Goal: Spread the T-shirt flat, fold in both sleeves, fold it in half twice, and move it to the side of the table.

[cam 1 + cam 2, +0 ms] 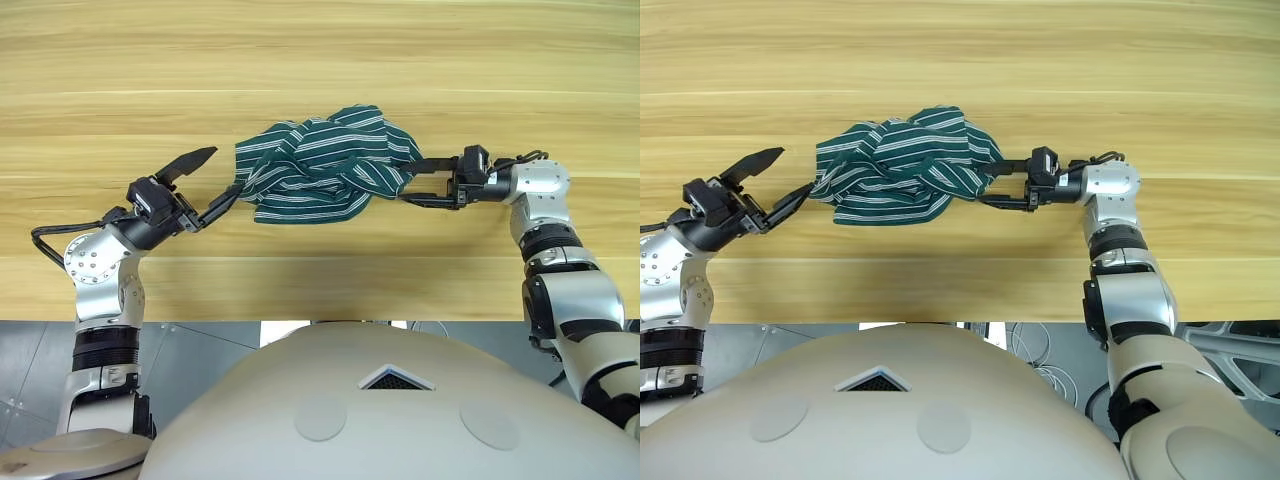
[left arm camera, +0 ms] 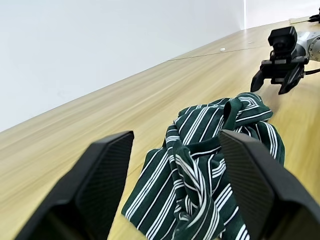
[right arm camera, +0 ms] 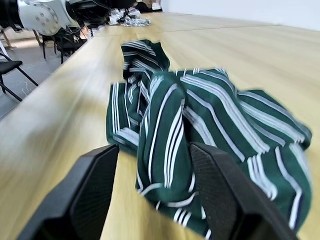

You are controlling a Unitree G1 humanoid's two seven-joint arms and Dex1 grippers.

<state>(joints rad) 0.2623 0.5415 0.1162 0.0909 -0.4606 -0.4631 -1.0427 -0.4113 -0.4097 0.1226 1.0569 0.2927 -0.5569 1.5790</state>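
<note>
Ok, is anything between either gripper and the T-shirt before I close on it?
Nothing visible stands in the way. The crumpled T-shirt lies on the wooden table. The left gripper is open at its left edge and the right gripper is open at its right edge, with fabric directly ahead of both.

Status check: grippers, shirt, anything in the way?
T-shirt crumpled on table, not spread. Open left gripper at its left edge; open right gripper at its right edge. Nothing blocking either.

Bright, even light falls from above. The T-shirt (image 1: 320, 160) throws a thin, soft shadow toward 6 o'clock on the tabletop (image 1: 300, 60); its deeper folds look dark.
</note>
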